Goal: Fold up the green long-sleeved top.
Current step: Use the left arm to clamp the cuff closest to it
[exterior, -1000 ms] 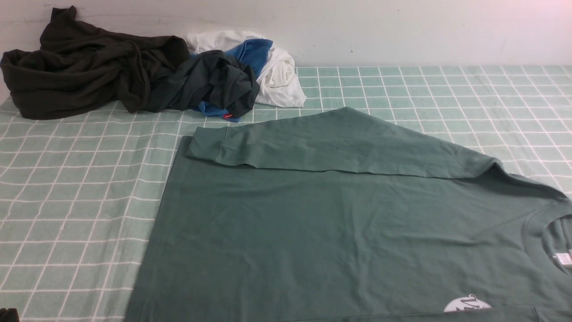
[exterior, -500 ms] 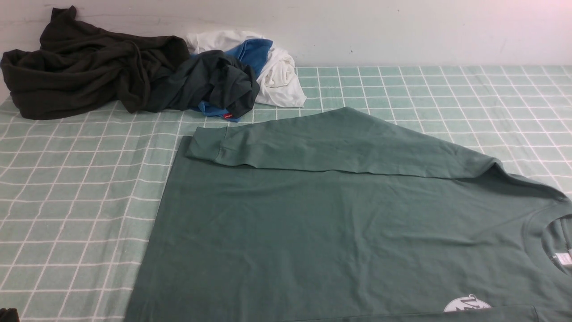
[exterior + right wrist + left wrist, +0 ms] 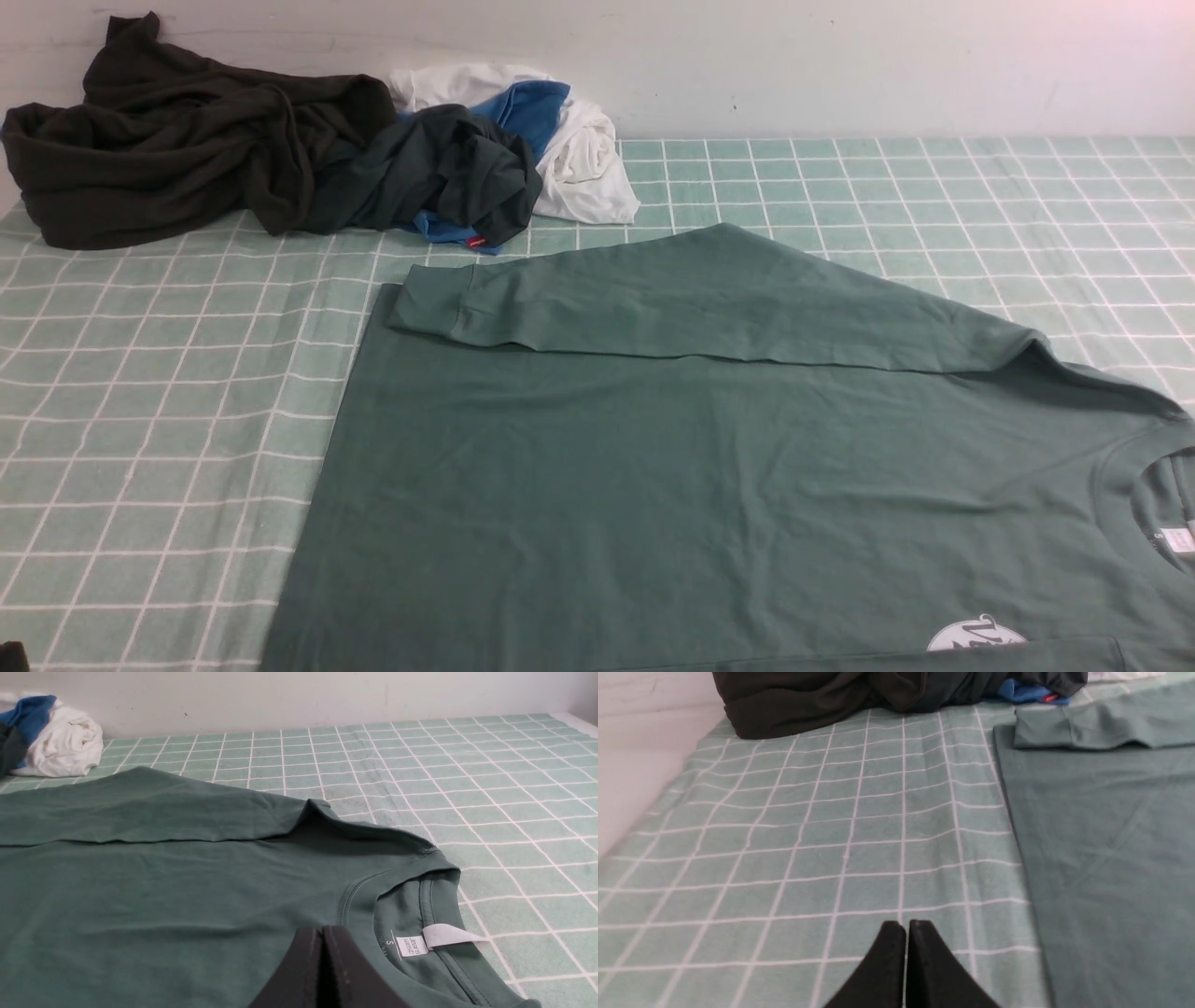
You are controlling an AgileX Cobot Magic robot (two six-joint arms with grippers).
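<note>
- The top (image 3: 709, 485) lies flat on the table (image 3: 140, 392), sleeve (image 3: 653, 308) folded across.
- Left tool (image 3: 906, 926): closed, empty, beside the top.
- Right tool (image 3: 322, 931): closed, empty, by its collar (image 3: 373, 891).

neck print (image 3: 410, 946): white patch inside collar of green top (image 3: 187, 891); "S" legible (size); 2 small lines of txt beside it, rotated, too blurry to read for sure
sewn tag (image 3: 455, 935): white, just beside the print; folded over, no txt showing
round logo (image 3: 976, 637): white, on the top's chest; script-like marks, partly covered by a fold of the top, unreadable
red tab (image 3: 477, 243): at near edge of clothes pile (image 3: 280, 149); too small to read; which garment unclear
</note>
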